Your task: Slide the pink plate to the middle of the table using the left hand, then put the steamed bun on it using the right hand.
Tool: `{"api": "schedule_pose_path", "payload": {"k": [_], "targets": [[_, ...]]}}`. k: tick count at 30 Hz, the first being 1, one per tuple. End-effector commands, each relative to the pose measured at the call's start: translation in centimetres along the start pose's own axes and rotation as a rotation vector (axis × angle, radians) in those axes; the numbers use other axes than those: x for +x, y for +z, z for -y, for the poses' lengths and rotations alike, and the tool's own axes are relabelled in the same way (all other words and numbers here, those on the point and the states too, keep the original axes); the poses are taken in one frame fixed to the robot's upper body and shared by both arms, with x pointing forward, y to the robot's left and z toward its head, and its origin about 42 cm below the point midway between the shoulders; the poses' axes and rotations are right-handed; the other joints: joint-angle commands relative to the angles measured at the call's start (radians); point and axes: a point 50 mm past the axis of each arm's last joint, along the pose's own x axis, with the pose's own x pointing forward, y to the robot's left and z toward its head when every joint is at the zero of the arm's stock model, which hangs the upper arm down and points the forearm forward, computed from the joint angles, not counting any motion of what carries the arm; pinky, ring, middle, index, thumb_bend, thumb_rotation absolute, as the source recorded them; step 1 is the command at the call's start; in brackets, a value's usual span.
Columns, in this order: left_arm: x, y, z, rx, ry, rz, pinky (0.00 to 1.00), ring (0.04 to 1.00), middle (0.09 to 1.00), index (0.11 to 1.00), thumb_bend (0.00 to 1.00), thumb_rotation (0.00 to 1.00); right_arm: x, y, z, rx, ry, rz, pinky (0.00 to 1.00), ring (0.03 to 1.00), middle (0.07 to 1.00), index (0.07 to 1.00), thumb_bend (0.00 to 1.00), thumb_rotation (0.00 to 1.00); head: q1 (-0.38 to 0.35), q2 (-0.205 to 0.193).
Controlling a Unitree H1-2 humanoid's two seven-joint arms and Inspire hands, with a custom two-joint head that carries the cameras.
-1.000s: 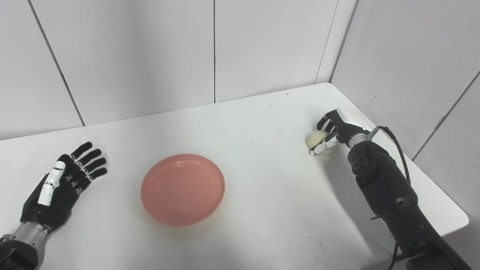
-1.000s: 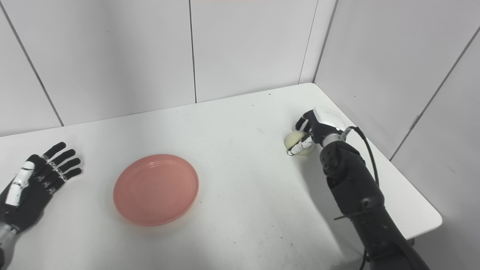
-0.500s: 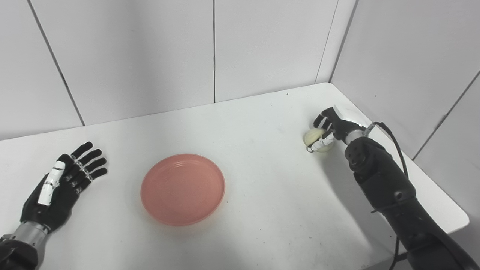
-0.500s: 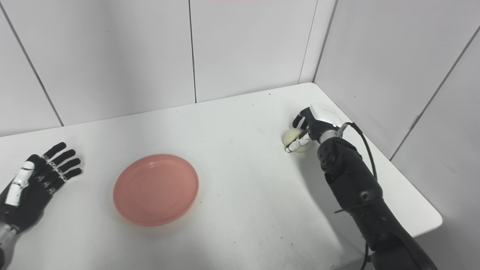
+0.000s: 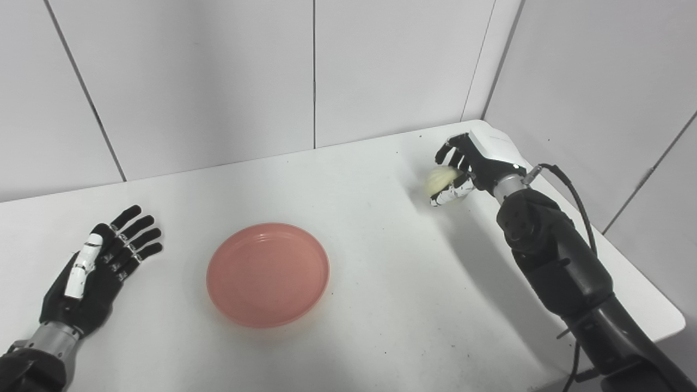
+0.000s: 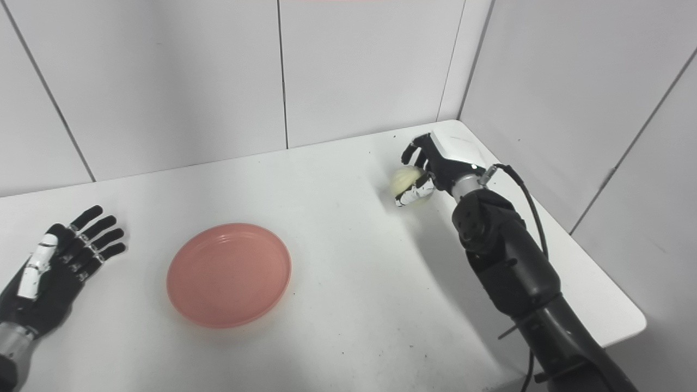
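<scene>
Black fingers (image 5: 450, 155) of my right hand (image 5: 472, 163) curl round the bun (image 5: 442, 182), gripping it above the table (image 5: 381, 283) near the far right corner, its shadow on the surface below. I see the plate (image 5: 267, 274) lying empty near the middle, well apart from the bun. My left hand (image 5: 95, 272) rests at the left edge, fingers spread, holding nothing.
</scene>
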Motion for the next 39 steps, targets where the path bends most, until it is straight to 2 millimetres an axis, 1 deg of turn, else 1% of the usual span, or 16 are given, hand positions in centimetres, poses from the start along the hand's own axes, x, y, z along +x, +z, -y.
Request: {"api": "schedule_pose_path", "payload": {"k": [1, 4, 7, 8, 9, 10, 15, 16, 17, 18, 22, 29, 34, 35, 37, 39], "targets": [[-2.3, -5.8, 1.1, -0.082, 0.043, -0.241, 0.82, 0.842, 0.866, 0.856, 0.48, 0.83, 0.2, 2.4, 3.5, -0.005, -0.101, 0.057, 0.36, 0.433, 0.422, 0.539, 0.51, 0.0, 0.001, 0.0], [-1.9, -5.7, 2.1, -0.08, 0.044, -0.24, 0.83, 0.849, 0.872, 0.863, 0.47, 0.84, -0.1, 4.2, 4.3, -0.007, -0.109, 0.103, 0.36, 0.434, 0.429, 0.542, 0.51, 0.0, 0.052, -0.002], [-1.5, -5.7, 3.2, -0.08, 0.045, -0.24, 0.83, 0.852, 0.877, 0.866, 0.44, 0.88, -0.3, 6.0, 4.6, -0.011, -0.11, 0.159, 0.33, 0.413, 0.427, 0.541, 0.51, 0.0, 0.111, 0.0], [-1.3, -5.7, 3.6, -0.077, 0.045, -0.24, 0.83, 0.853, 0.878, 0.867, 0.44, 0.9, -0.3, 6.6, 4.6, -0.011, -0.104, 0.179, 0.34, 0.416, 0.429, 0.542, 0.51, 0.0, 0.116, 0.0], [-1.2, -5.6, 4.0, -0.075, 0.043, -0.24, 0.83, 0.856, 0.881, 0.87, 0.43, 0.91, -0.3, 7.1, 4.6, -0.01, -0.097, 0.199, 0.35, 0.424, 0.433, 0.543, 0.51, 0.0, 0.149, 0.0], [-1.1, -5.6, 4.3, -0.073, 0.043, -0.239, 0.84, 0.86, 0.885, 0.874, 0.43, 0.92, -0.3, 7.3, 4.6, -0.01, -0.092, 0.211, 0.35, 0.426, 0.435, 0.545, 0.51, 0.0, 0.149, 0.0], [-0.3, -5.5, 6.5, -0.062, 0.041, -0.242, 0.87, 0.883, 0.9, 0.889, 0.41, 0.99, -0.5, 11.9, 3.2, -0.01, -0.047, 0.365, 0.32, 0.397, 0.426, 0.536, 0.52, 0.0, 0.236, 0.006], [-0.1, -5.6, 6.9, -0.061, 0.04, -0.243, 0.88, 0.886, 0.903, 0.891, 0.41, 1.0, -0.5, 12.7, 2.9, -0.009, -0.035, 0.386, 0.32, 0.397, 0.426, 0.536, 0.52, 0.0, 0.262, 0.008], [0.0, -5.6, 7.1, -0.061, 0.039, -0.244, 0.88, 0.888, 0.904, 0.891, 0.4, 1.0, -0.5, 13.0, 2.8, -0.008, -0.028, 0.397, 0.33, 0.405, 0.428, 0.536, 0.52, 0.0, 0.262, 0.008], [0.1, -5.6, 7.5, -0.055, 0.04, -0.245, 0.88, 0.889, 0.905, 0.892, 0.4, 1.0, -0.6, 14.1, 2.1, 0.005, -0.01, 0.423, 0.33, 0.409, 0.429, 0.536, 0.52, 0.0, 0.288, 0.011], [0.6, -5.5, 8.5, -0.042, 0.041, -0.25, 0.89, 0.889, 0.904, 0.895, 0.4, 1.0, -0.7, 17.2, -0.3, 0.041, 0.052, 0.487, 0.29, 0.365, 0.413, 0.536, 0.51, 0.0, 0.33, 0.017], [1.4, -5.7, 9.8, -0.024, 0.038, -0.255, 0.89, 0.89, 0.903, 0.896, 0.4, 1.0, -1.4, 20.5, -3.6, 0.065, 0.13, 0.579, 0.28, 0.364, 0.412, 0.536, 0.51, 0.0, 0.399, 0.027], [1.9, -5.6, 10.5, -0.015, 0.043, -0.257, 0.88, 0.883, 0.895, 0.887, 0.4, 1.0, -1.9, 21.5, -5.1, 0.066, 0.158, 0.623, 0.31, 0.381, 0.412, 0.535, 0.52, 0.0, 0.427, 0.038], [2.0, -5.6, 10.6, -0.017, 0.042, -0.257, 0.88, 0.884, 0.895, 0.887, 0.4, 1.0, -2.0, 21.7, -5.3, 0.063, 0.164, 0.629, 0.29, 0.359, 0.452, 0.507, 0.52, 0.0, 0.427, 0.038], [2.1, -5.5, 10.7, -0.022, 0.042, -0.259, 0.87, 0.885, 0.894, 0.885, 0.4, 1.0, -2.0, 21.9, -5.9, 0.057, 0.178, 0.634, 0.27, 0.344, 0.473, 0.492, 0.52, 0.0, 0.432, 0.042], [2.2, -5.5, 10.9, -0.021, 0.038, -0.257, 0.88, 0.888, 0.897, 0.888, 0.39, 1.0, -2.1, 22.0, -6.3, 0.059, 0.192, 0.633, 0.29, 0.362, 0.44, 0.516, 0.52, 0.0, 0.439, 0.047]]}}
